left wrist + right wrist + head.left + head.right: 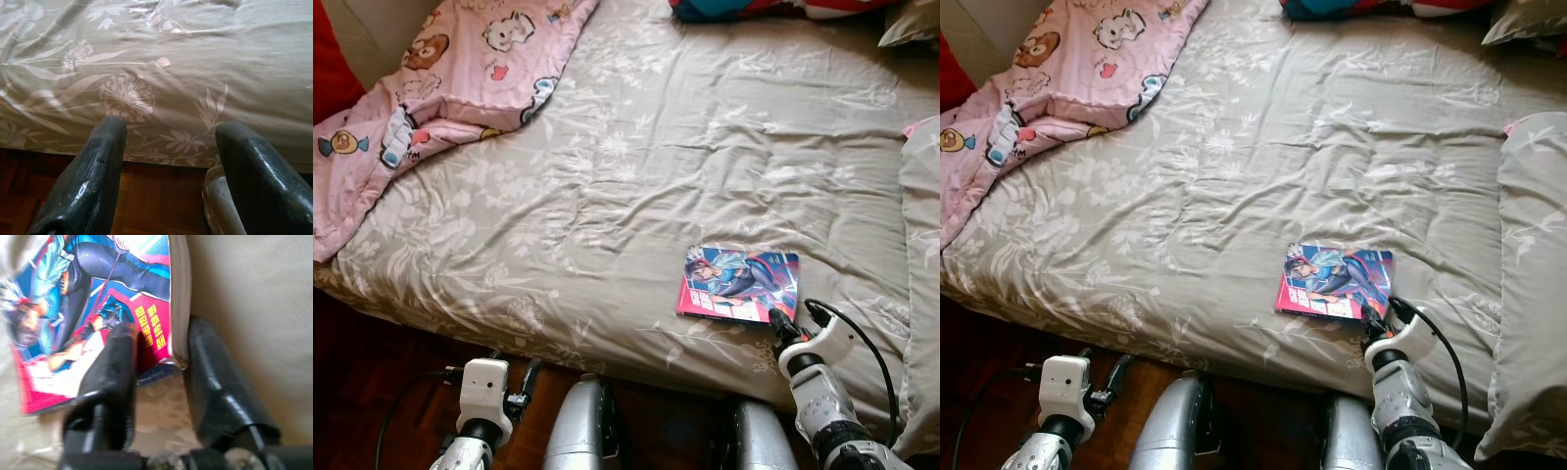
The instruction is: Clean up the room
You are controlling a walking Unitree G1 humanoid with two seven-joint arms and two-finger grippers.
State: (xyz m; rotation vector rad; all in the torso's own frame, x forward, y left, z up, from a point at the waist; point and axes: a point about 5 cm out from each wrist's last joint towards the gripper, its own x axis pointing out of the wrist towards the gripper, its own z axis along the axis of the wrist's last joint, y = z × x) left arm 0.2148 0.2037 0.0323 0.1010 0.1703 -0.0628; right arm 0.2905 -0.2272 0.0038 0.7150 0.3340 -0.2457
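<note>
A comic book (739,284) with a blue and pink cover lies flat on the grey floral bed sheet (607,176), near the bed's front right. My right gripper (775,321) is at the book's near right corner. In the right wrist view the gripper (164,333) is open and straddles that corner of the book (98,293), one finger over the cover and the other beside the page edge. My left gripper (168,132) is open and holds nothing. It hangs low by the bed's front edge (524,377), above the wooden floor.
A crumpled pink cartoon blanket (440,88) covers the bed's far left corner. A grey pillow (925,245) lies along the right side, and colourful cushions (744,8) sit at the far edge. Dark wooden floor (362,382) runs along the front of the bed.
</note>
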